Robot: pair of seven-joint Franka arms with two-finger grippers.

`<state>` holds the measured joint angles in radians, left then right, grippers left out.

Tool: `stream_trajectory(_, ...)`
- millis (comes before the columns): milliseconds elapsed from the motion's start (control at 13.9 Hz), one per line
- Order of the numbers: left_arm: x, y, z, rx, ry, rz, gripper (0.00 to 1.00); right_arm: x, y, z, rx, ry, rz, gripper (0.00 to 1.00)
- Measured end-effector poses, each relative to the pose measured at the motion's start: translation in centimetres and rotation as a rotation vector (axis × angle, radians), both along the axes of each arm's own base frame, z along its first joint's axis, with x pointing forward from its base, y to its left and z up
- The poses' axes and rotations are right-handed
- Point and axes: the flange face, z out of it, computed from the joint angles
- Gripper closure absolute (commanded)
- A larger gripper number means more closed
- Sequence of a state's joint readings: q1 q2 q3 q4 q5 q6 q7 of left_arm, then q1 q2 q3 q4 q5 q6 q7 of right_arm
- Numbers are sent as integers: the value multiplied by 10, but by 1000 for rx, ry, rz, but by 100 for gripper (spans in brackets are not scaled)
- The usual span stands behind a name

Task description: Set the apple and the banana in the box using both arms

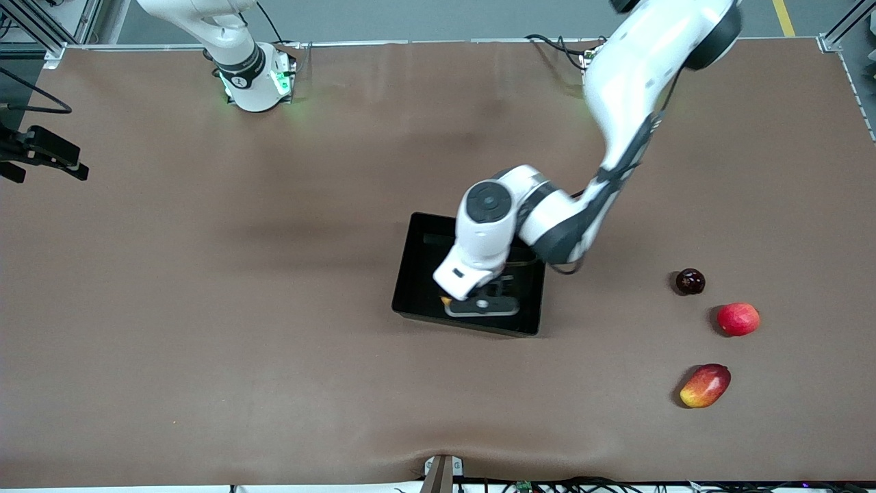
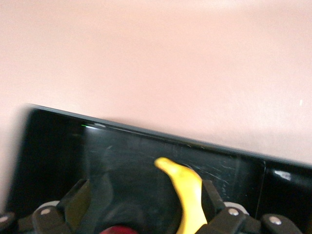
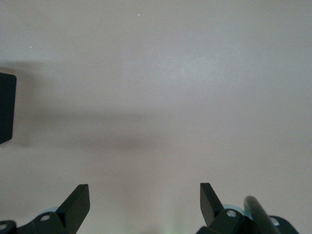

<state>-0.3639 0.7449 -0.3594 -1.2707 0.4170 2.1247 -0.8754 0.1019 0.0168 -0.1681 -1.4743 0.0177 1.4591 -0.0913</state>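
The black box [image 1: 405, 287] sits mid-table. My left gripper [image 1: 480, 301] is above it and open. In the left wrist view the left gripper [image 2: 145, 190] stands wide open over the box floor [image 2: 122, 156]. The yellow banana [image 2: 187, 195] lies in the box close beside one finger [image 2: 210, 195], and its tip shows in the front view [image 1: 445, 300]. A bit of the red apple [image 2: 114, 230] shows in the box between the fingers; the arm hides it in the front view. My right gripper [image 3: 145, 189] is open and empty over bare table.
Toward the left arm's end of the table lie a dark plum-like fruit [image 1: 690, 281], a plain red-pink round fruit [image 1: 738, 319] and a red-and-yellow mango-like fruit [image 1: 705, 385]. A black object [image 3: 6, 107] shows at the edge of the right wrist view.
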Motion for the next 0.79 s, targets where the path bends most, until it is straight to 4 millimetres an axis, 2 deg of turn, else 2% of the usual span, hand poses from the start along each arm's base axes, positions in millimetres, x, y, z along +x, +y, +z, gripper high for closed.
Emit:
stream_trajectory(143, 4, 40, 81, 7, 14, 56, 0, 0, 0, 0, 0, -1, 0, 0)
stream_trajectory(215, 3, 64, 114, 26, 19, 71, 0, 0, 0, 1, 0, -2, 1, 0)
stream_trajectory(359, 1, 115, 166, 75, 37, 75, 0, 0, 1, 1, 0, -2, 1, 0)
stream_trajectory(574, 0, 195, 219, 127, 59, 155, 0, 0, 1, 1, 0, -3, 1, 0)
stream_trajectory(789, -10, 261, 256, 163, 104, 159, 0, 0, 1, 1, 0, -3, 2, 0)
